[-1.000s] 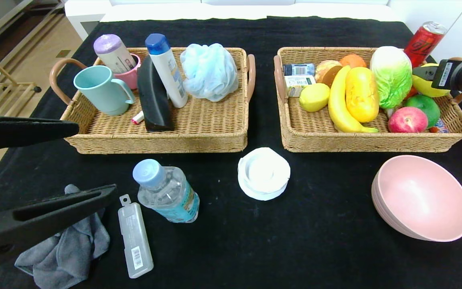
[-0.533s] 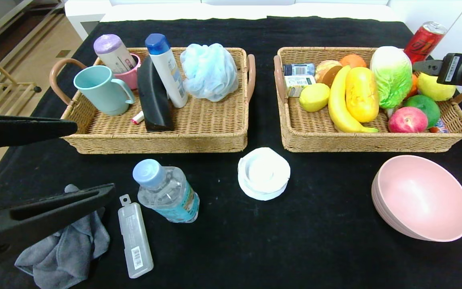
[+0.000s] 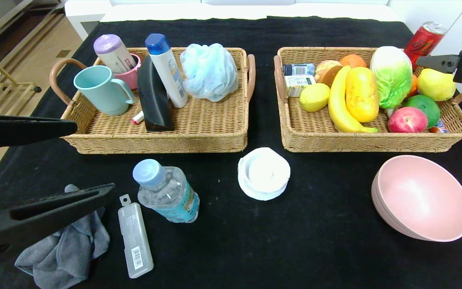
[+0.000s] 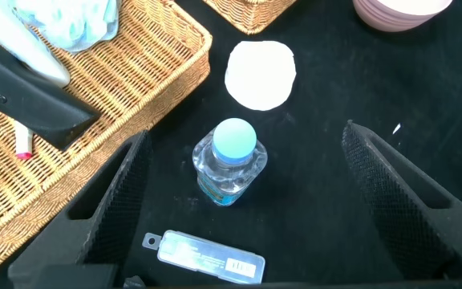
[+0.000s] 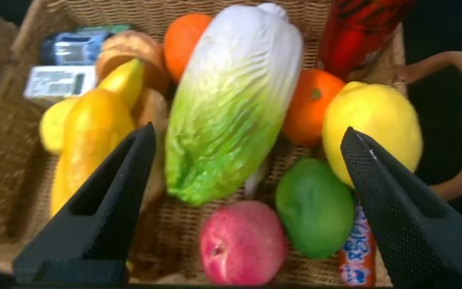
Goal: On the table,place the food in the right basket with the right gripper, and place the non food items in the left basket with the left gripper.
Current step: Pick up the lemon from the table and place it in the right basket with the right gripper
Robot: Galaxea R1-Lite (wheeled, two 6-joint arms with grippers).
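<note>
The clear water bottle with its pale blue cap stands on the black table, in front of the left basket. My left gripper is open and empty at the near left; the left wrist view shows the bottle between its spread fingers, below them. The right basket holds a yellow lemon at its right end, a smaller lemon and the elongated yellow-orange fruit. My right gripper is open and empty above the basket's right end, and it also shows in the right wrist view.
A white lid stack, pink bowls, a grey cloth and a clear plastic case lie on the table. The right basket also holds a banana, cabbage, apple and red can. Mugs, bottles and a bath puff fill the left basket.
My right gripper has drawn back up and to the right, leaving the yellow lemon at the right end of the right basket. The left arm has not moved.
</note>
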